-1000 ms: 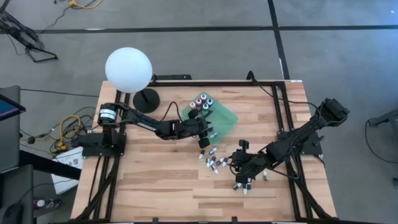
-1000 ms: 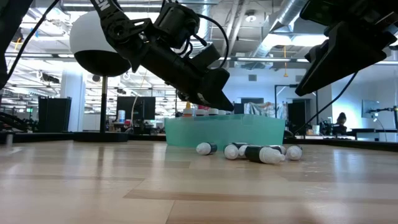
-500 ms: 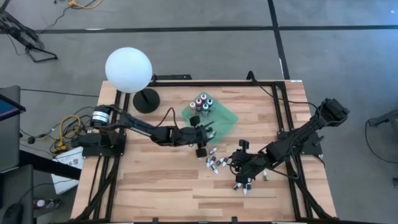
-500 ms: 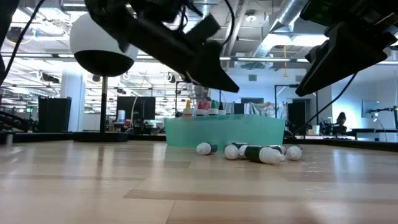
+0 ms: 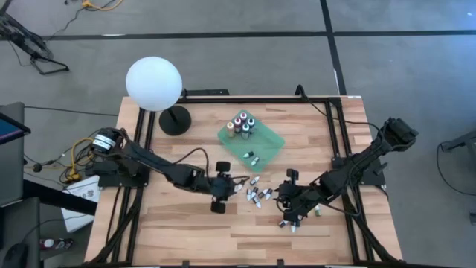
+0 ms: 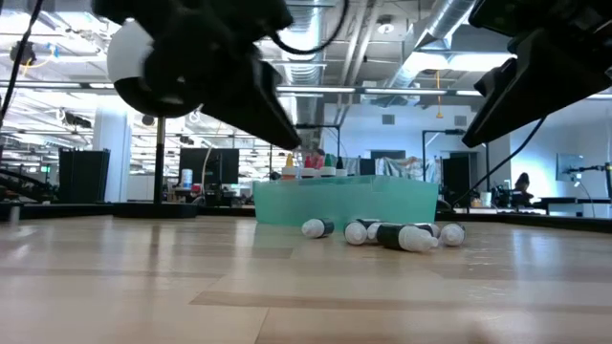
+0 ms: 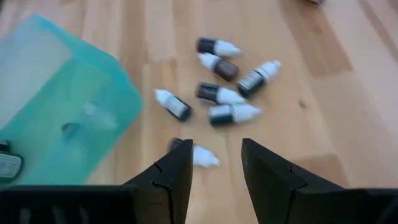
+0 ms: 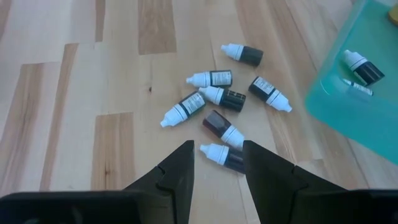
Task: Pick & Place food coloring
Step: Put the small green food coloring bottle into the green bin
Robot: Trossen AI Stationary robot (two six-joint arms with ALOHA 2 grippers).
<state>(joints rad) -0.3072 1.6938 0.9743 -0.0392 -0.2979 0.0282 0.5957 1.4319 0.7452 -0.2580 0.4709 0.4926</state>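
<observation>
The bench (image 5: 178,223) is made of pale wooden planks with a visible grain. On it lie small food coloring bottles (image 5: 256,196), dark cylinders with white pointed caps, scattered on their sides near the middle, just in front of a flat tray (image 5: 269,141) of translucent green plastic. More bottles stand upright in the tray's far-left corner, with red, green and white caps, and two lie flat inside it.

The left gripper (image 5: 219,193) hovers over the wood just left of the loose bottles. In its wrist view the two dark fingers (image 7: 177,180) stand apart with only bare wood and one bottle's cap between them; it holds nothing. The right gripper (image 5: 291,211) is at the right side of the same group, and its fingers (image 8: 180,171) are also parted and empty.

Only the low view shows the tray's upright wall (image 6: 344,203) and the round white lamp globe (image 6: 143,67) from the side.
</observation>
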